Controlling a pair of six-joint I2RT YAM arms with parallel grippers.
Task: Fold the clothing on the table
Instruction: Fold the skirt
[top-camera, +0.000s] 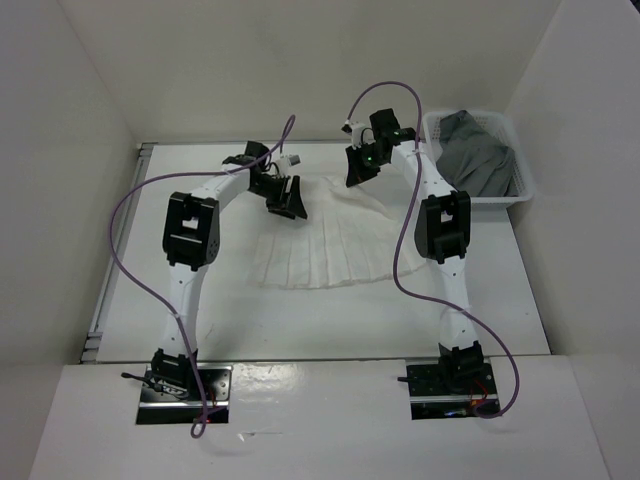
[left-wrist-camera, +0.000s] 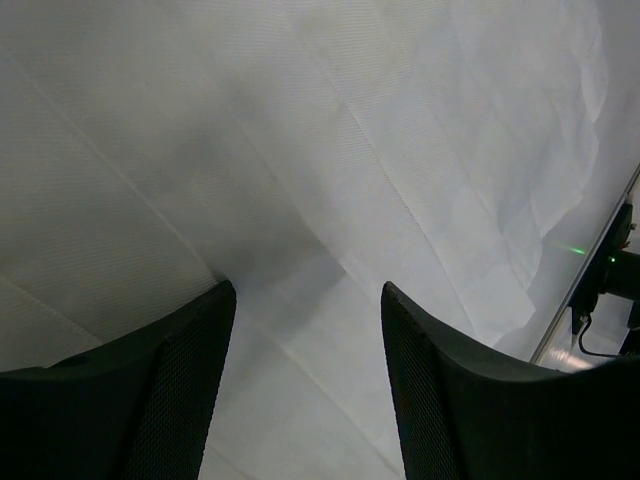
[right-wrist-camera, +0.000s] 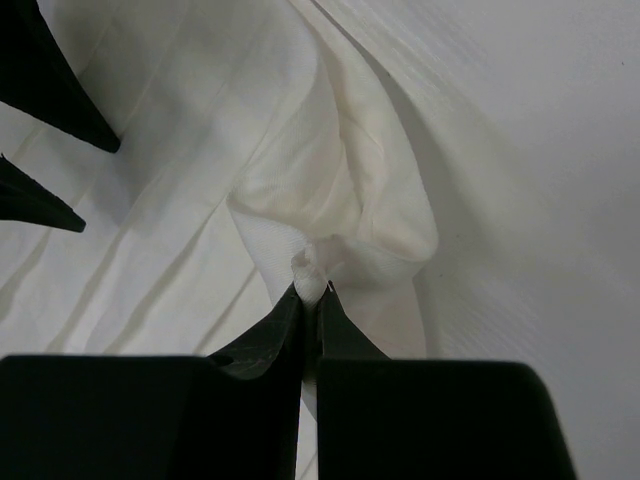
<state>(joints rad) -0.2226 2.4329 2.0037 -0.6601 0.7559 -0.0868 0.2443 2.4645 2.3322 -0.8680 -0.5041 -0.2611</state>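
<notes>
The clothing (top-camera: 330, 245) is a thin white pleated garment spread on the table (top-camera: 200, 320), flaring toward the near side. My left gripper (top-camera: 285, 198) hovers over its far left part, open. In the left wrist view the dark fingers (left-wrist-camera: 180, 380) stand well apart above smooth fabric (left-wrist-camera: 400, 130), and nothing is between them at the gripper (left-wrist-camera: 308, 290). My right gripper (top-camera: 358, 170) is at the garment's far edge. In the right wrist view this gripper (right-wrist-camera: 313, 288) is shut on a small pinch of the white fabric (right-wrist-camera: 330, 170), which bunches up in folds in front of the jaws.
A white mesh basket (top-camera: 522, 195) holding a dark grey garment (top-camera: 480, 155) stands at the far right. A metal rail (top-camera: 115, 260) runs along the table's left edge. White walls close in the far side and both flanks. The left gripper's fingertips (right-wrist-camera: 60, 100) show near the pinch.
</notes>
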